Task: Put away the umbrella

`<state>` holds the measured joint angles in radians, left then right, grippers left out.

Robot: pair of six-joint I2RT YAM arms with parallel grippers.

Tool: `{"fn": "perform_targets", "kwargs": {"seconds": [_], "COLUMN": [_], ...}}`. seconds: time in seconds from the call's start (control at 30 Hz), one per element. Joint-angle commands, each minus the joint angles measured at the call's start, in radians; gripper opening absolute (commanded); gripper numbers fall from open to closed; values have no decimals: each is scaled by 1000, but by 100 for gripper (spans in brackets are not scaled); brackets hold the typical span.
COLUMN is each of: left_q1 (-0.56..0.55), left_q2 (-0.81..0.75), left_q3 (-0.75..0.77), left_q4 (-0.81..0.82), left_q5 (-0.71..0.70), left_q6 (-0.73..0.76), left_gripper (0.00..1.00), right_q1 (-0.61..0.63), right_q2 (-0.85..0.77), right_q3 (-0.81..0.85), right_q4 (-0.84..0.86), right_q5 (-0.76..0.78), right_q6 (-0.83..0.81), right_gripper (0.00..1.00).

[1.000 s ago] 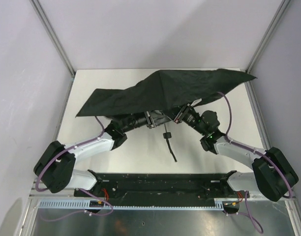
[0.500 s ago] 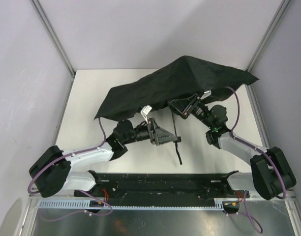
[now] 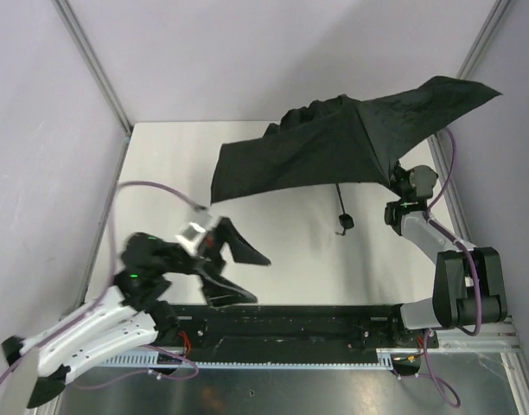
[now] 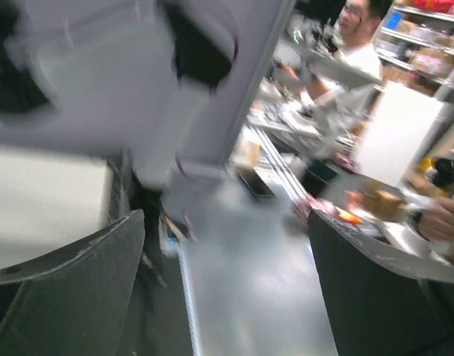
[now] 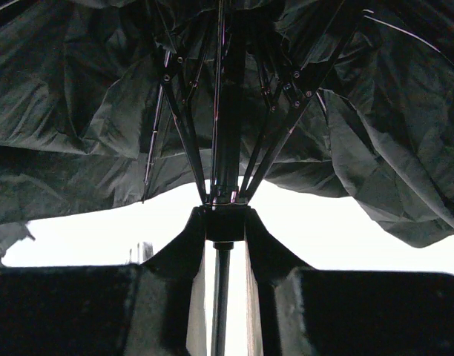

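Compact black fabric umbrella (image 3: 334, 147): over the far right of your white desk (image 3: 161, 173), its small black knob handle (image 3: 344, 223) below the canopy, nearer you. Right gripper (image 5: 225, 230): under the canopy, jaws either side of the thin dark metal shaft (image 5: 221, 111). Left gripper (image 3: 260, 281): near left, well apart from the umbrella.

- Umbrella (image 3: 334, 151): black cloth, matt, heavily creased across the top of my right wrist view.
- Its ribs (image 5: 180, 126) and shaft (image 5: 221, 111): thin dark metal with faint glints.
- My right fingers (image 5: 168, 256): black, matt, grainy plastic.
- My left fingers (image 4: 71, 289): dark grey, matt, scuffed edges.
- Table (image 3: 161, 173): white, matt, smooth.
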<state>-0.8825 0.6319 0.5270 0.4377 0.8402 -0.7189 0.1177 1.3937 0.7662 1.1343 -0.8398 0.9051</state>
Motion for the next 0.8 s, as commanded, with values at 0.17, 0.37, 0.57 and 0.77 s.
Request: {"fn": "perform_targets", "kwargs": {"seconds": [0.17,0.37,0.57,0.77], "left_q1": [5,29,38,38], "left_q2": [34,235,329,249], "left_q3": [657,750,733,572], "left_q4": [-662,-617,-552,-475], "left_q5": [-813,-843,-834,-988], "left_q6": [276,238,203,60], "left_gripper": [99,100,99,99], "right_q1": [11,74,131,142], "right_q2": [-24,-67,-91,-85], "right_q3": [42,38,25,24], "right_q4": [416,422,420,418], "right_q5": [-323,-379,-377,-369], "right_q6": [23,23,33,41], "right_gripper": [0,0,0,0]}}
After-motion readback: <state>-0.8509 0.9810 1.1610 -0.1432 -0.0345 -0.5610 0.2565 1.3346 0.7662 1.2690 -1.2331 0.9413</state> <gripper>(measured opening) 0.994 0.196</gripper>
